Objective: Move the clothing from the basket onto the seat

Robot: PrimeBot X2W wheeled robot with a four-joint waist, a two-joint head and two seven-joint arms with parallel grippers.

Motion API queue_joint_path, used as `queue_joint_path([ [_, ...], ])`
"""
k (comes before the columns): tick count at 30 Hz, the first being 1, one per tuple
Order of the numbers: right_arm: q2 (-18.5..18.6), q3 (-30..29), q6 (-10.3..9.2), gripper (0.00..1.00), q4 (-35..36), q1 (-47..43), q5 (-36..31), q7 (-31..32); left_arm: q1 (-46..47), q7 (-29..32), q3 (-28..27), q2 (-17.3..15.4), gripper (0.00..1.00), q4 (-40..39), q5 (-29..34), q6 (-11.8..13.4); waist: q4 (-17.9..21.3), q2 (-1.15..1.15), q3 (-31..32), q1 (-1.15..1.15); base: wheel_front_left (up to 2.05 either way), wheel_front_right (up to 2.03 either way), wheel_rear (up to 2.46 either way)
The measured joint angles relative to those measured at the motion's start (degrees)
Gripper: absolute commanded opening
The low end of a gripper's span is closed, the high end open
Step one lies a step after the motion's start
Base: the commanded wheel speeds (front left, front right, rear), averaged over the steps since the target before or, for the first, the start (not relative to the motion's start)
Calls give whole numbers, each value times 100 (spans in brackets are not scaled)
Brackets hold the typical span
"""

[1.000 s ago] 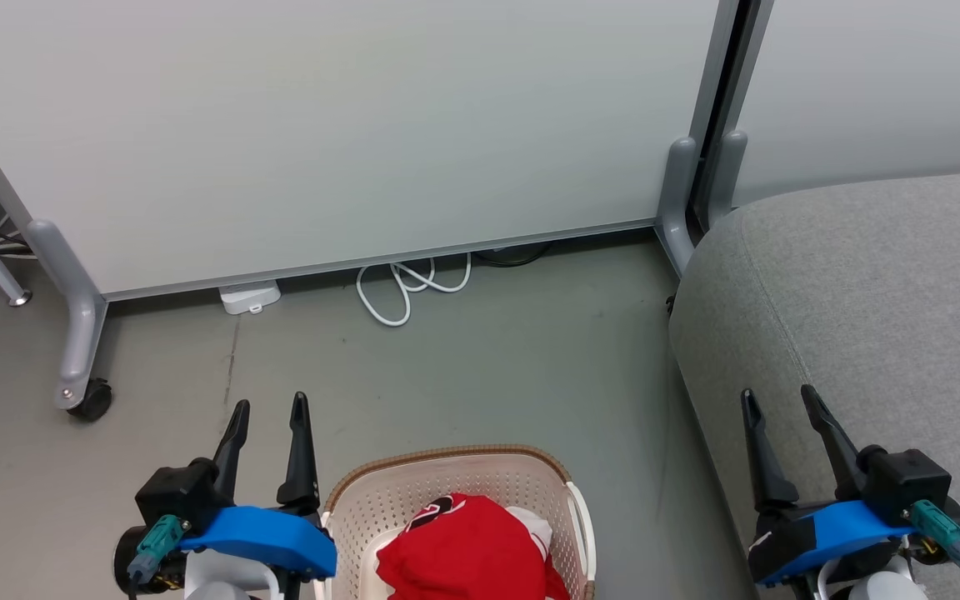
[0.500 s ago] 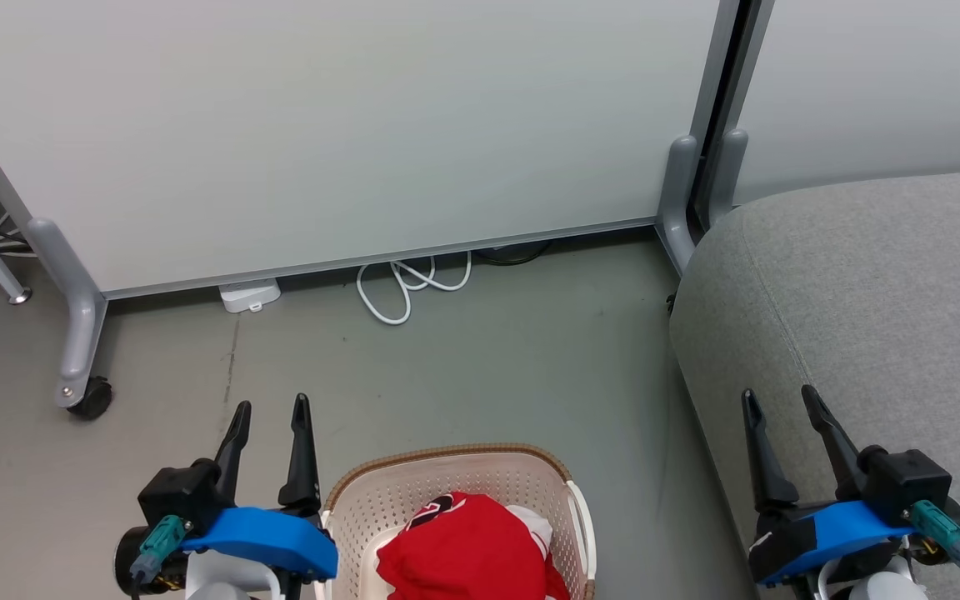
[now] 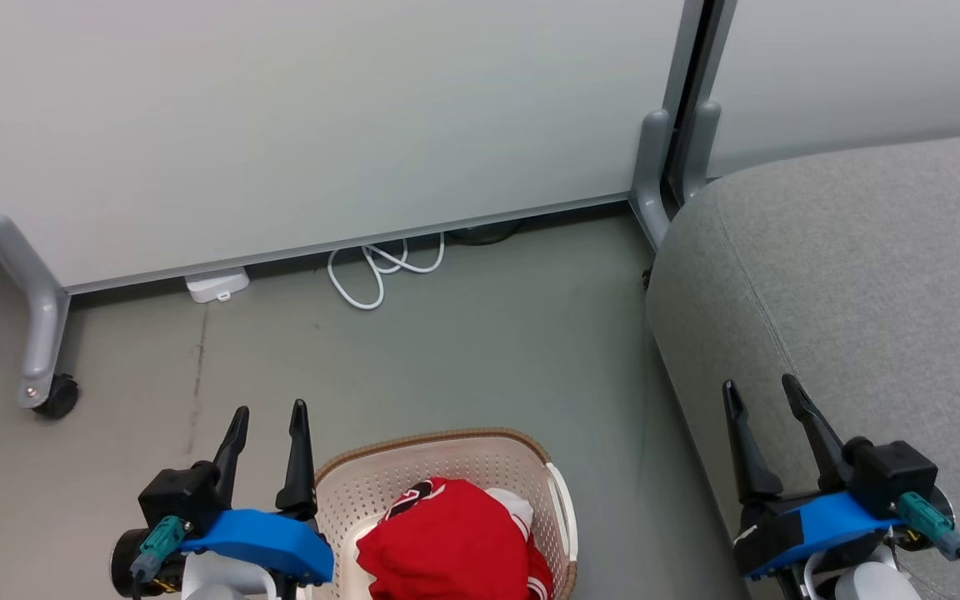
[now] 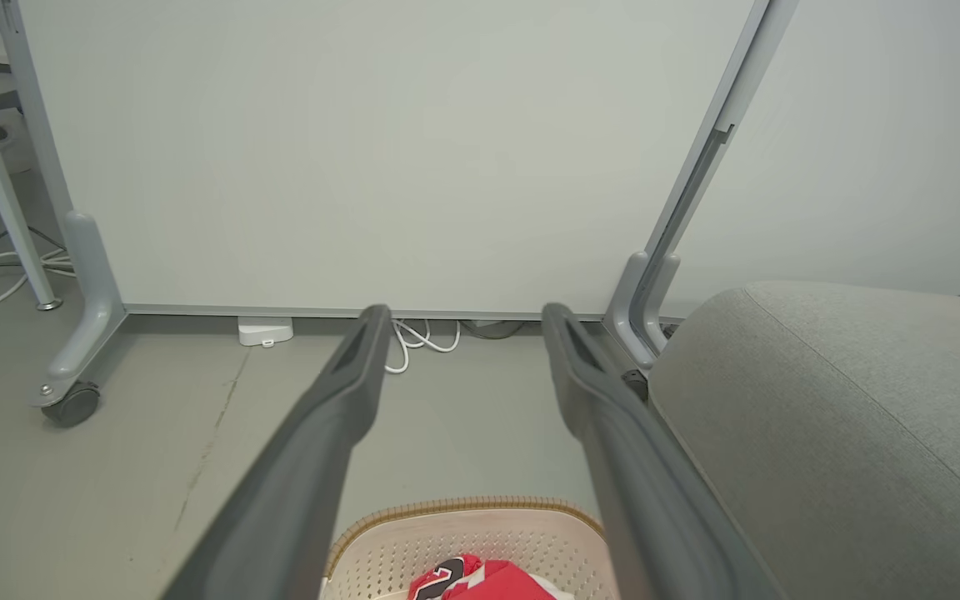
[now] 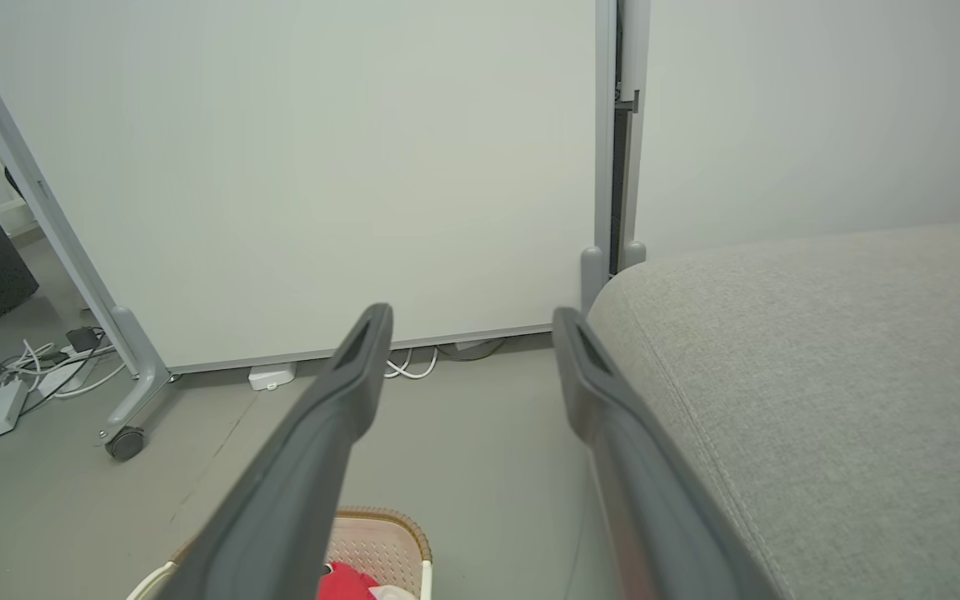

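**Grey seat (image 3: 847, 275), red clothing (image 3: 447, 550) in basket (image 3: 434, 479), both grippers wide open and empty**

Grey woven fabric seat fills the right of the head view. Its right and near sides are cut off by the frame. It has a rounded edge with a stitched seam running along it, and that edge runs from near the robot away to the panel. Smooth white panel (image 3: 322, 125) on grey metal legs stands across the back, top cut off. Dull grey floor (image 3: 463, 358) lies between, with a faint dark crack on the left.

Basket sits on the floor at bottom centre, left of the seat and apart from it. It is cream perforated plastic with a brown woven-look rim, rounded corners and a white handle on its right side. The near half is cut off, so the long axis can't be told. Clothing is inside it as a crumpled red heap with white trim. A black-and-white mark shows at the far edge but is not readable. No clear axis, and lower layers are hidden.

Left gripper (image 3: 270, 408) hovers just left of the basket, with dark tapered fingers spread and pointing away, nothing between them. Right gripper (image 3: 758, 383) is over the seat's near edge, fingers likewise spread and empty.

White cable (image 3: 372, 275) is looped at the panel foot, partly hidden under it. A small white box (image 3: 216, 286) lies left of it. Black caster (image 3: 55, 398) sits under the left leg.
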State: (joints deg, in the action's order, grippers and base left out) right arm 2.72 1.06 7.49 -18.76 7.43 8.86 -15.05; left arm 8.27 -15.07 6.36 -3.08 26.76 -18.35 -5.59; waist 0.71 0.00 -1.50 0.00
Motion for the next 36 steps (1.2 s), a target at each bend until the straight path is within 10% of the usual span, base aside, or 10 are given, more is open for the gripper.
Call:
queue_joint_path([
  [36, 12, 1192, 0, 100, 845, 1497, 946, 0, 2258, 1033, 1876, -1645, 100, 2109, 183, -183, 1815, 0, -3386, 1, 0, 0, 0],
])
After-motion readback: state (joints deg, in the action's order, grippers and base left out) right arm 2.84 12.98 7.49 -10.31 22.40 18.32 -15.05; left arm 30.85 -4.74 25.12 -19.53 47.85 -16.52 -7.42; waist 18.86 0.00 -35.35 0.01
